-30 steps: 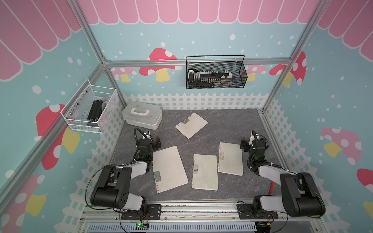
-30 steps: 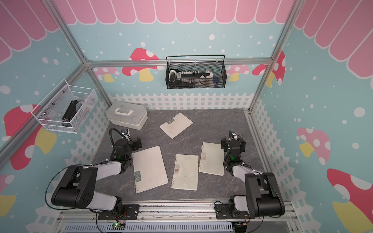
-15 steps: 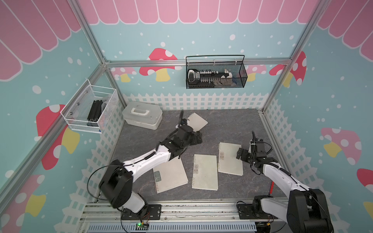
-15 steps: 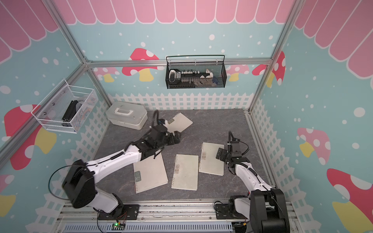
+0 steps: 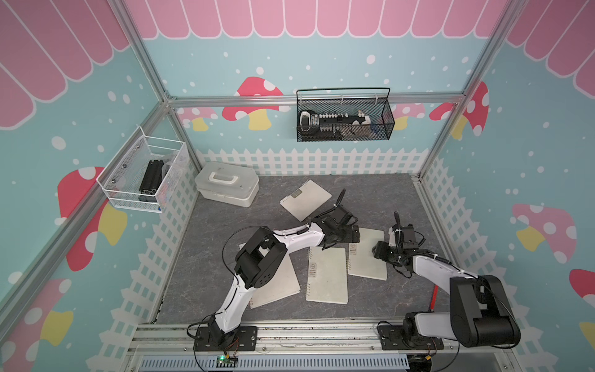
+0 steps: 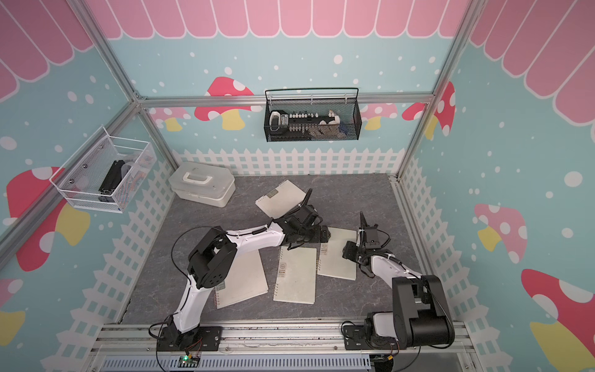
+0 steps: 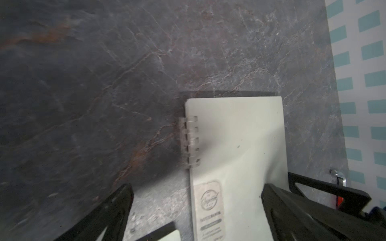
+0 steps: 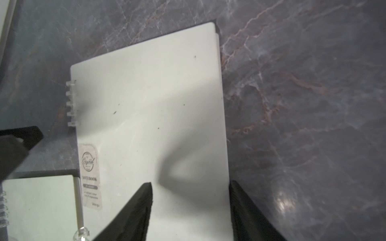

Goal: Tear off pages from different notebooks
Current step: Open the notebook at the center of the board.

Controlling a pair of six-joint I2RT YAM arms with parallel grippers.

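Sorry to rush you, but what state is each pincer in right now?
Left pincer: wide open, empty, over the coil edge of a notebook.
Right pincer: partly open, straddling that notebook's free edge, gripping nothing visible.

The small grey label (image 8: 90, 175) on the cream-white spiral-bound notebook (image 8: 150, 116) reads "NOTEBOOK" beneath a round script emblem. Its other lines are too blurred to read.

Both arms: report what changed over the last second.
From folded rest, the left end effector swung out toward the far notebook, then across to the coil corner of the right-hand notebook, jaws wide open. The right end effector reached forward to that notebook's outer edge and straddles it. Nothing looks taken hold of yet. All four notebooks and the white box stayed put.
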